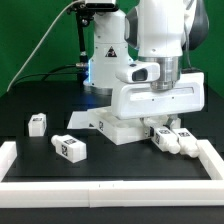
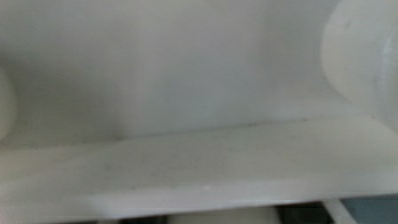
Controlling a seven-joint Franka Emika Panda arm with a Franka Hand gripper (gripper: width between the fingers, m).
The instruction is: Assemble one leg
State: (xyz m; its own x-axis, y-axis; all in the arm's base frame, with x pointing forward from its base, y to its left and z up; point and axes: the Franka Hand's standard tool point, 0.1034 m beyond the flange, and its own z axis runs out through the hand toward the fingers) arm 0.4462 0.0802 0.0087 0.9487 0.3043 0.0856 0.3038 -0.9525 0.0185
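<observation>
Several short white tagged legs lie on the black table in the exterior view. One leg [image 1: 38, 123] is at the left and one [image 1: 70, 147] is in front of it. A cluster of legs [image 1: 173, 137] lies under the arm at the right. My gripper [image 1: 172, 76] comes down from above onto a leg in that cluster. The wrist view is filled by a blurred white surface [image 2: 178, 100], with rounded blurs at both sides. No leg shows in the wrist view.
The large white panel lies flat on the table, its end on the exterior view's left. The marker board [image 1: 86, 121] lies flat beside it. A low white wall [image 1: 110, 190] rims the table's front and both sides. The robot base [image 1: 105, 55] stands behind.
</observation>
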